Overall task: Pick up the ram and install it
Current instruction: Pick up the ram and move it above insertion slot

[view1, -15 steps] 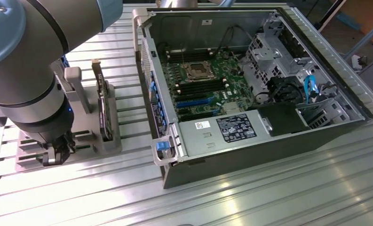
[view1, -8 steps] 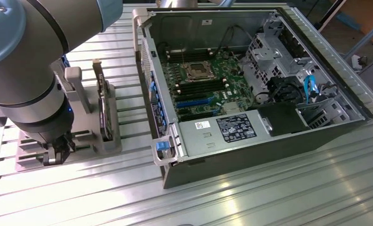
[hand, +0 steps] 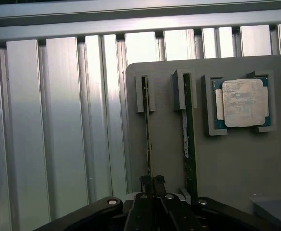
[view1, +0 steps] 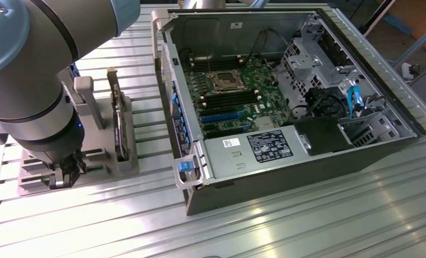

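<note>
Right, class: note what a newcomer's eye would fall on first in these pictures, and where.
The open computer case with its green motherboard sits at the exterior view's right, and the big grey arm looms at its left. In the wrist view, the gripper is shut on the ram, standing edge-on in a grey holder beside its twin and a silver processor.

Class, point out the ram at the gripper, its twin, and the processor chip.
ram [hand: 148, 139]: wrist view, middle of its thin edge.
twin ram [hand: 190, 144]: wrist view, green edge, mid-length.
processor chip [hand: 241, 102]: wrist view, centre of silver lid.
</note>
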Action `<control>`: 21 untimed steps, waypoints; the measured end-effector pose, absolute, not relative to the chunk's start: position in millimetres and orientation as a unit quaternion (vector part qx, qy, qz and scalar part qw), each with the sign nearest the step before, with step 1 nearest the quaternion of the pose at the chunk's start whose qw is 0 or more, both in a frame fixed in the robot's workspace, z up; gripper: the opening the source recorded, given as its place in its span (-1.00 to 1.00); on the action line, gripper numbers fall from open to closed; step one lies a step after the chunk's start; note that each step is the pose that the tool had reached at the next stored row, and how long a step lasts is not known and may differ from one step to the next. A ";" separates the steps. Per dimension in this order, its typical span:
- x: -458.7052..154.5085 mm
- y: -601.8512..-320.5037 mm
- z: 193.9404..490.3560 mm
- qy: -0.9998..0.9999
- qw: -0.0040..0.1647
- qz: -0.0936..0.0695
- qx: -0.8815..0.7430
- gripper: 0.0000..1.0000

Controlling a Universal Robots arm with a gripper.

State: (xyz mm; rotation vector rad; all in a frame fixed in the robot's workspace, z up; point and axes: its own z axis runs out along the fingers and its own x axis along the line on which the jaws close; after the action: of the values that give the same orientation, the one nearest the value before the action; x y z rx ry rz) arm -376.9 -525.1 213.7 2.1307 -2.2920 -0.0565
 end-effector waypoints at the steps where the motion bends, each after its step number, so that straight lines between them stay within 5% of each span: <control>1: -376.9 -525.1 213.8 -0.732 0.006 -0.018 0.681 -0.76; 21: -376.9 -525.1 235.4 -0.732 0.006 -0.018 0.681 -0.76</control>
State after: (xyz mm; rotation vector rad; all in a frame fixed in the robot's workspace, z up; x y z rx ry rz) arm -376.9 -525.1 235.4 2.1305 -2.2919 -0.0565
